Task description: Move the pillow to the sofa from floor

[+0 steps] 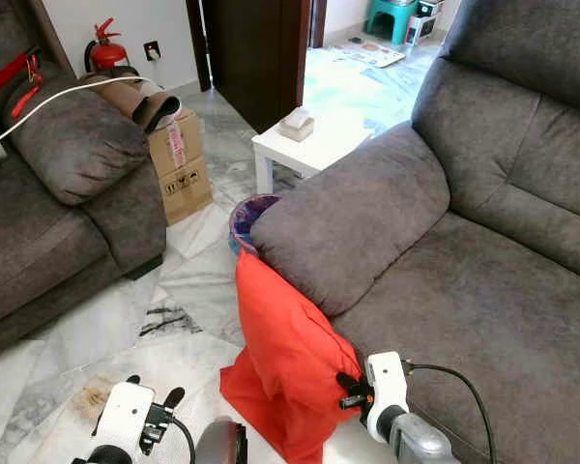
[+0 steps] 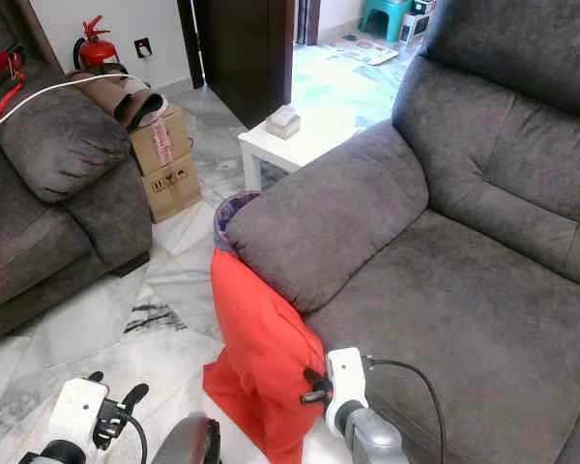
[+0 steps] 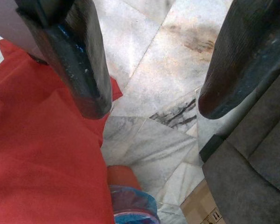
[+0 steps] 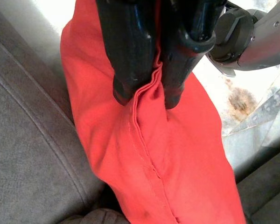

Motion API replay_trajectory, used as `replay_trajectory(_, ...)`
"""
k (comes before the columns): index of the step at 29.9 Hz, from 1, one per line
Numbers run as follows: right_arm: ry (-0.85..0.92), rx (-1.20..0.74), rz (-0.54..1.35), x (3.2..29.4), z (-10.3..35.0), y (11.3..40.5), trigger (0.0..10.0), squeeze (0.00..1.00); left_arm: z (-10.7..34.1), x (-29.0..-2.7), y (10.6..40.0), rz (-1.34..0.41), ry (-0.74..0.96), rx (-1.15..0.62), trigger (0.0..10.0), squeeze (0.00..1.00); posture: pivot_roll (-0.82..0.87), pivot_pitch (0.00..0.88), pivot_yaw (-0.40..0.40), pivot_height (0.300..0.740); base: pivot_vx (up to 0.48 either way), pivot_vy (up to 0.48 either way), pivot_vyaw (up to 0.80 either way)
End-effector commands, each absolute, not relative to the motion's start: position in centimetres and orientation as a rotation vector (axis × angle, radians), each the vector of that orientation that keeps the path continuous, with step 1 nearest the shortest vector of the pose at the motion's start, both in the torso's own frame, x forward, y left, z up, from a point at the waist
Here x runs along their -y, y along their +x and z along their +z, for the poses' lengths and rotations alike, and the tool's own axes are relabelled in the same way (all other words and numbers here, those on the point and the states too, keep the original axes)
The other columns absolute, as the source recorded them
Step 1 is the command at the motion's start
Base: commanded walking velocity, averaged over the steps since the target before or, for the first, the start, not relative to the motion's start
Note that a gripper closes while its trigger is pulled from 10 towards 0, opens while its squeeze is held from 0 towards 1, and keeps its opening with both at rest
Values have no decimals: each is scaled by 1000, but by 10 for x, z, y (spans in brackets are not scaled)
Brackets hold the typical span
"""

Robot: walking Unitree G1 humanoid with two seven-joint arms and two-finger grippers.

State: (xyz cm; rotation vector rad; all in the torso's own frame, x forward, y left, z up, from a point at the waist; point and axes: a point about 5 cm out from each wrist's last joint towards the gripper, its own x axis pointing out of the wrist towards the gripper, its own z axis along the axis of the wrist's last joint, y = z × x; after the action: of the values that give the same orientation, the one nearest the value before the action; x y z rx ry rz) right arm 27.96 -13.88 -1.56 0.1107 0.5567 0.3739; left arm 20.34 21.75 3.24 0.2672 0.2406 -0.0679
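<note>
A red pillow stands on end on the marble floor, leaning against the armrest of the grey sofa on the right. My right gripper is shut on the pillow's seam at its right side, low by the sofa's front. In the right wrist view the red fabric is pinched between both black fingers. My left gripper is open above the floor, just left of the pillow, holding nothing.
A second grey sofa stands on the left with a cardboard box beside it. A small white table and a purple-lined bin sit behind the pillow. A red fire extinguisher stands by the far wall.
</note>
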Motion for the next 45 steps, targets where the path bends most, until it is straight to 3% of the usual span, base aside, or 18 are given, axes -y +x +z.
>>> replay_trajectory(1,118,-554,368,140,-17,278,0,0,26,-217,200,-68,262,-274,10000,0,275,164,-13,635,0,0,0)
replay_trajectory(20,113,-558,330,147,-28,263,0,0,24,-211,211,-79,254,-266,10000,0,237,137,-5,635,0,0,0)
replay_trajectory(34,239,-395,224,154,-11,276,0,0,24,-212,217,-92,264,-255,10000,0,226,98,2,635,0,0,0)
replay_trajectory(45,243,-331,201,161,-5,279,0,0,24,-208,221,-95,257,-247,10000,0,222,106,-3,635,0,0,0)
